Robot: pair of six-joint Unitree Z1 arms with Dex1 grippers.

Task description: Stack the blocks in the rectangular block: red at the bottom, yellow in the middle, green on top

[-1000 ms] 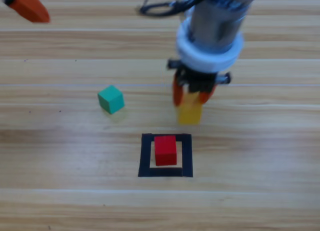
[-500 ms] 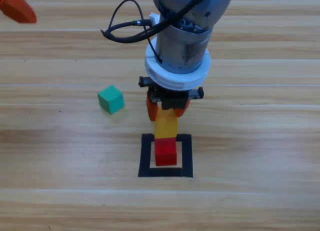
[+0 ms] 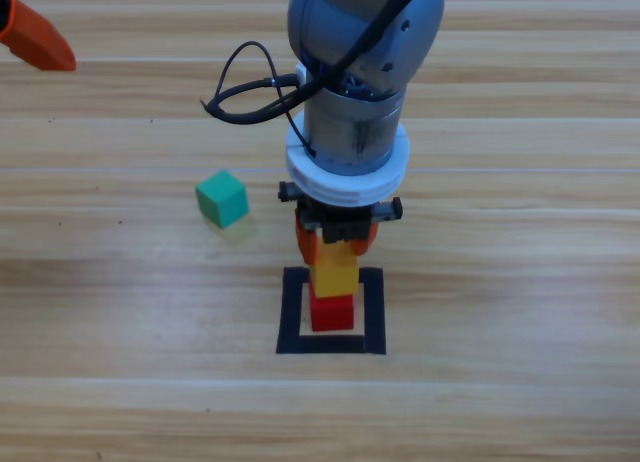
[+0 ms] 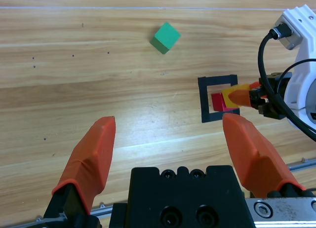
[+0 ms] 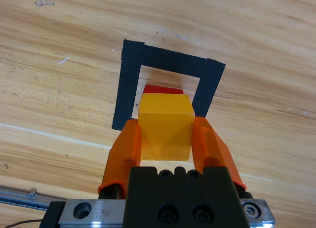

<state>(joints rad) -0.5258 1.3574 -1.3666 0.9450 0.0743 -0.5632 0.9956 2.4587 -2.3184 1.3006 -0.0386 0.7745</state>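
The red cube (image 3: 331,313) sits inside the black tape rectangle (image 3: 292,312) near the table's front. My right gripper (image 3: 335,244) is shut on the yellow cube (image 3: 333,273), which is right over the red cube; whether they touch I cannot tell. In the right wrist view the yellow cube (image 5: 165,125) sits between the orange jaws and hides most of the red cube (image 5: 162,90) inside the tape rectangle (image 5: 129,90). The teal-green cube (image 3: 221,198) lies alone on the wood to the left. My left gripper (image 3: 35,34) waits at the top left corner, open in its wrist view (image 4: 168,134).
The left wrist view shows the teal-green cube (image 4: 166,37), the tape rectangle (image 4: 204,99) and the right gripper with the yellow cube (image 4: 232,95) farther off. A black cable (image 3: 245,87) loops beside the right arm. Bare wood surrounds the rectangle.
The right arm carried the yellow cube from behind and right of the rectangle to a spot over the red cube and lowered it. The teal-green cube stayed put, and the left gripper shifted a little.
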